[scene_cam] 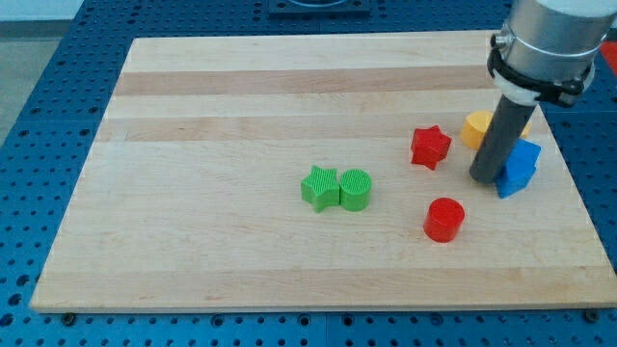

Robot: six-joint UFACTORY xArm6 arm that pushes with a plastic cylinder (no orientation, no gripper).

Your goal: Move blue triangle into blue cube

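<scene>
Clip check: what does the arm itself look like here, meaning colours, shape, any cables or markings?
The arm enters at the view's top right as a wide light-grey cylinder with a black ring and a white collar beneath. Below that hangs a straight dark grey rod, round and plain, ending in my tip. No cables or markings are visible.

Eight blocks on one board (241,87) — two green (star (319,187), cylinder (355,190)), two red (star (430,146), cylinder (444,219)), two blue (518,168), two yellow (476,127)
</scene>
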